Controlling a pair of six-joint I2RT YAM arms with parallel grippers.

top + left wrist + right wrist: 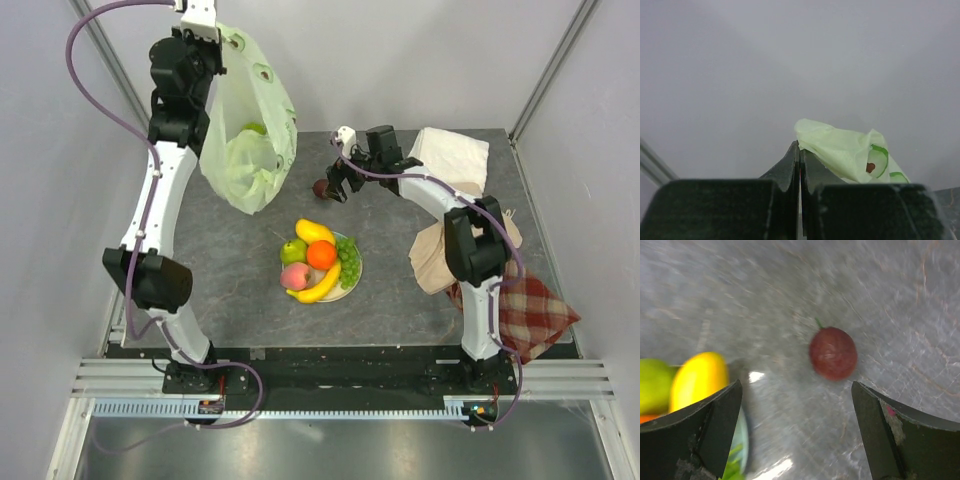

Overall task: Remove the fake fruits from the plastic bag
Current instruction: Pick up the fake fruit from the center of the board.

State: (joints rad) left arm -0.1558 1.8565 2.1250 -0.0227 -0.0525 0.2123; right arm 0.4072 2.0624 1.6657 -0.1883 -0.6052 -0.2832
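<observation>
Gripper on the left: the left gripper point(208, 24) is raised high at the far left, its jaws pressed fully together on a fold of the plastic bag point(840, 147).
Plastic bag: pale green and translucent, it hangs from that grip and sags at the bottom. A green printed patch shows on its wall. Whether its bottom touches the surface point(230, 270) cannot be told.
Plate: the plate point(354, 280) sits mid-surface, right of the bag and nearer the arm bases, apart from it.
Fruits on the plate: yellow mango point(314, 231) on the far side, green apple point(292, 250) at left, orange point(321, 254) in the middle, pink peach point(294, 276) and banana point(320, 287) on the near side, green grapes point(349, 258) at right, all packed close together.
Dark purple fruit: the dark purple fruit point(833, 353) lies on the bare surface just beyond the plate, off its rim, with a short green stem.
Gripper on the right: the right gripper point(796, 387) hovers low by that fruit with its jaws spread wide, holding nothing. The fruit lies just ahead of the fingertips, touching neither. The wrist view is blurred.
Cloths: a white cloth point(450, 155) lies at the far right, a beige cloth point(430, 258) under the right arm, and a plaid cloth point(530, 312) nearest the bases.
</observation>
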